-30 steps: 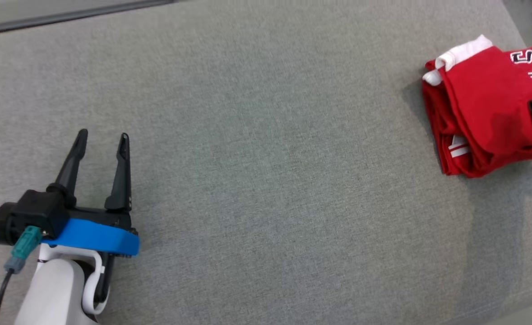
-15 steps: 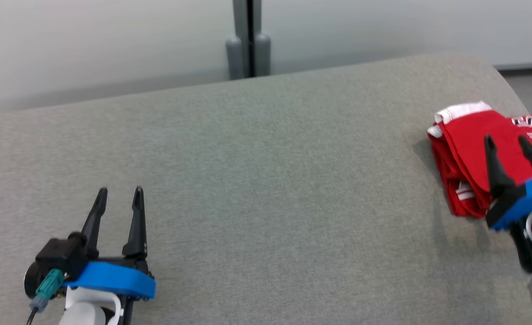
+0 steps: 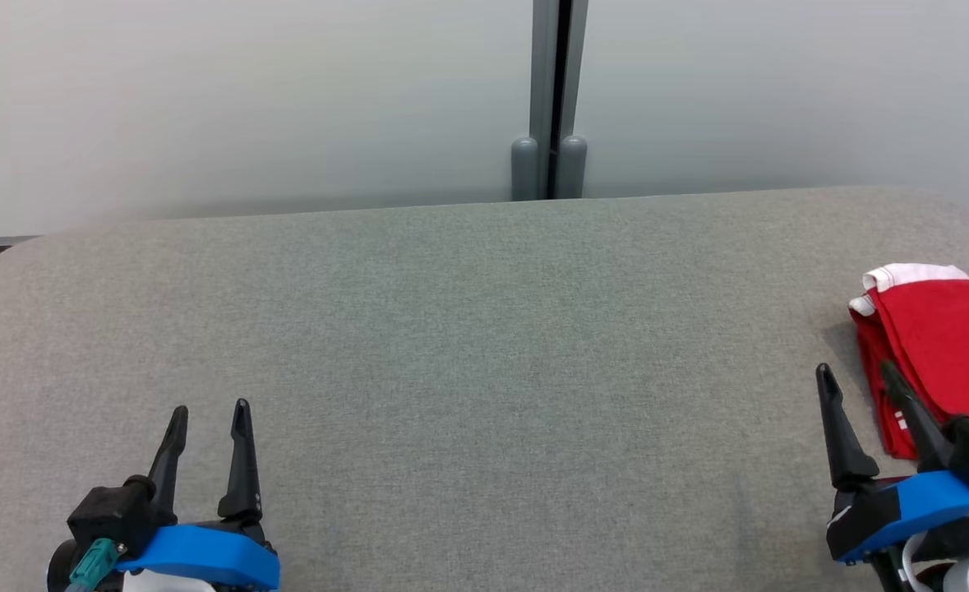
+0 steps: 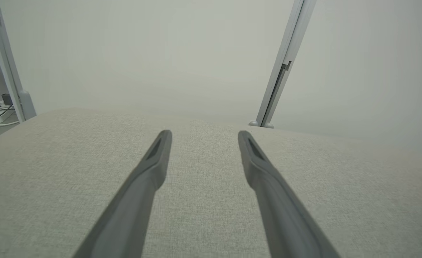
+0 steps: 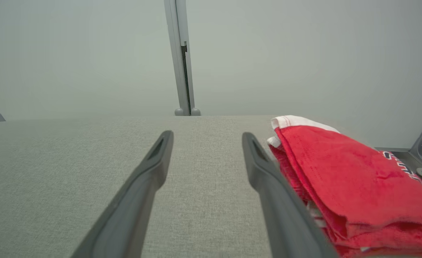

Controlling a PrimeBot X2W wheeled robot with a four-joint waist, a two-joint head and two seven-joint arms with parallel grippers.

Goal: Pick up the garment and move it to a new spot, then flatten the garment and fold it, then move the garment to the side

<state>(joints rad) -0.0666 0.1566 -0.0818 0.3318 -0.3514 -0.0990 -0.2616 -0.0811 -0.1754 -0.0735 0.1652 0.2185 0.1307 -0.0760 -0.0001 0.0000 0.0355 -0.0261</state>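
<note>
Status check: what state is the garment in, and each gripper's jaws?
garment: folded bundle, lying at the right end of the grey surface, not gripped.
left gripper: jaws open, empty.
right gripper: jaws open, empty, beside the garment.

- Left gripper sat at the lower left, fingers spread apart, pointing up the head view, empty.
- Right gripper sat at the lower right, fingers likewise parted, empty.

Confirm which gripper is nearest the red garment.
The right gripper, open beside the red garment; the left gripper, also open, is across the grey surface.
</note>
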